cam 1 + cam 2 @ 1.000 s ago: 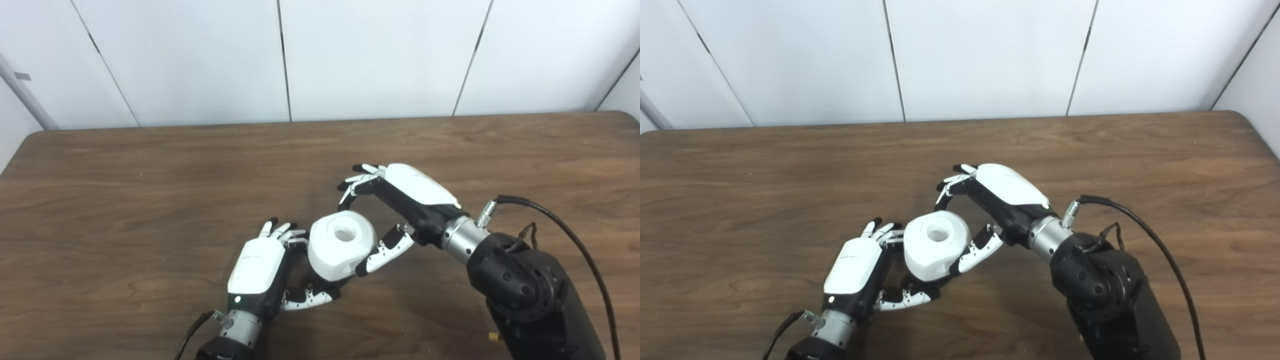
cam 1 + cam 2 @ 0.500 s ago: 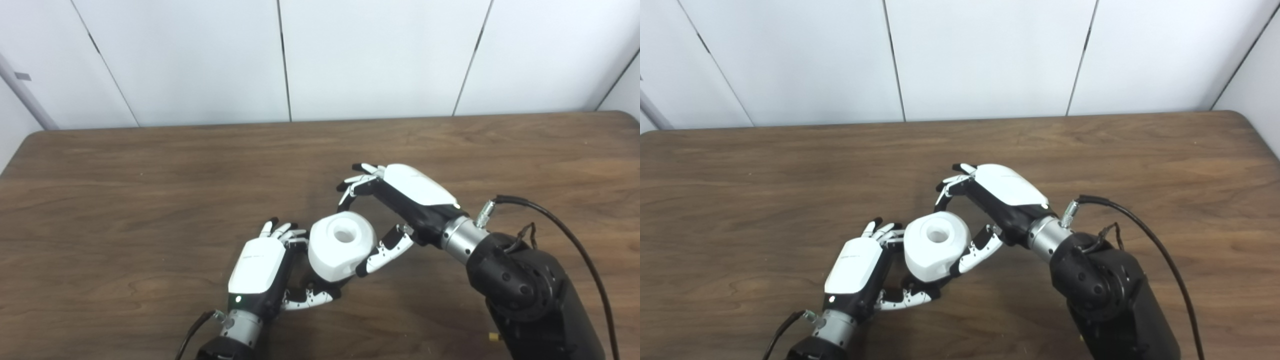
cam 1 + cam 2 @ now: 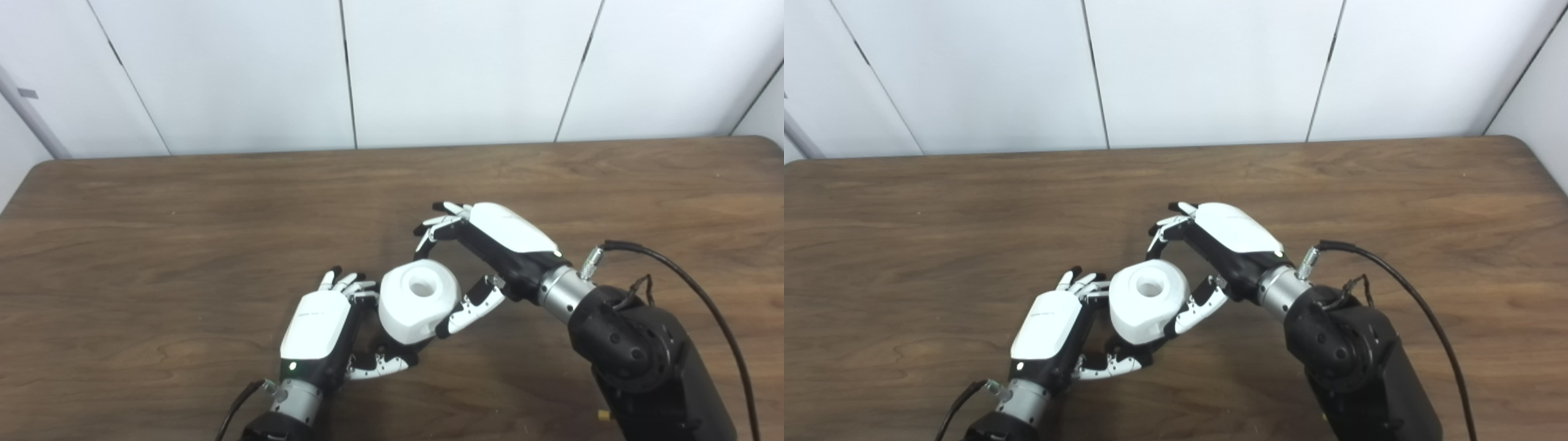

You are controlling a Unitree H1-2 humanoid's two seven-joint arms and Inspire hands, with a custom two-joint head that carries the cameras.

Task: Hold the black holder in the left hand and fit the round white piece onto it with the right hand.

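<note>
Change: almost nothing has changed over the last second; the right forearm has shifted a touch toward the left, while both hands and the white piece sit where they were.
Meaning for the task: the fit looks done or all but done, and the pause reads as a settling or checking moment rather than a fresh push.
Round white piece (image 3: 418, 300): it sits low in the middle of the wooden table (image 3: 184, 245), its central hole facing up, tilted slightly toward the left.
Black holder (image 3: 401, 352): only a dark sliver shows under the near edge of the white piece; how deep the piece is seated on it cannot be told.
Left hand (image 3: 318, 334): it lies left of the piece, fingers curled around underneath, grasping the holder; its thumb reaches along the near side below the piece.
Right hand (image 3: 490, 245): it is holding the white piece between its fingers and thumb; its fingers (image 3: 438, 223) arch over the far side of the piece, and its thumb (image 3: 468, 306) lies against the piece's right flank.
Contact: the right thumb touches the white piece.
</note>
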